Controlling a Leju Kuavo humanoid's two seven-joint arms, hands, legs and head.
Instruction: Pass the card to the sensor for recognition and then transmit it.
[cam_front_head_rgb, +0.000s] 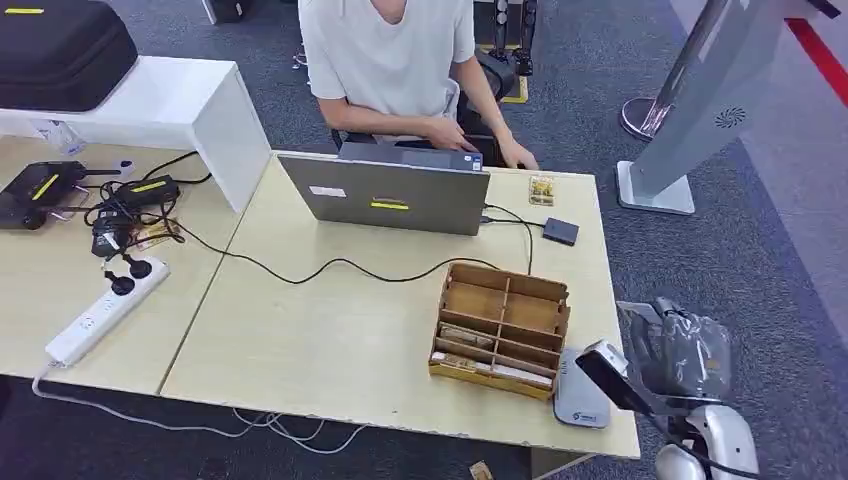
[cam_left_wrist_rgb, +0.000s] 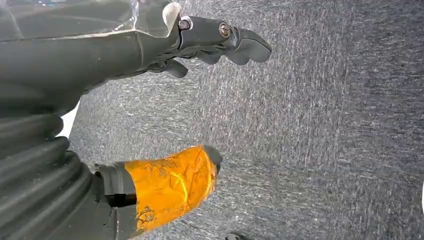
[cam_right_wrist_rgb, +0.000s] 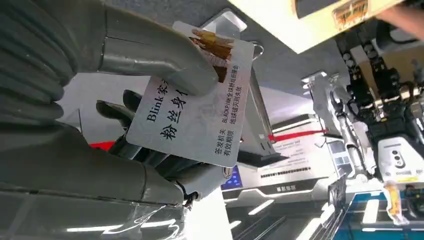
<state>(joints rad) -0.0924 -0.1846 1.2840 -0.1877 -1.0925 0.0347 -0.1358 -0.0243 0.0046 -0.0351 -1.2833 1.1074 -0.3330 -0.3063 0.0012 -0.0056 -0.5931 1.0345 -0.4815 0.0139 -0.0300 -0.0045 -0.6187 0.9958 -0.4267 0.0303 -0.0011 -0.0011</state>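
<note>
Our right robot hand (cam_right_wrist_rgb: 150, 100) pinches a white card (cam_right_wrist_rgb: 195, 100) under its thumb. Our left robot hand (cam_left_wrist_rgb: 165, 100) hangs empty, fingers apart. The wooden divided box (cam_front_head_rgb: 500, 330) on the desk (cam_front_head_rgb: 330, 330) holds cards in its near slots.

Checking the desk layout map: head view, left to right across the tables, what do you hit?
White power strip → grey open laptop → brown wooden compartment organizer → grey card sensor → right hand holding the card.

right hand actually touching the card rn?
Touching. The right wrist view shows the right hand pinching the card, its thick thumb pressed on the printed face and darker fingers behind.
</note>
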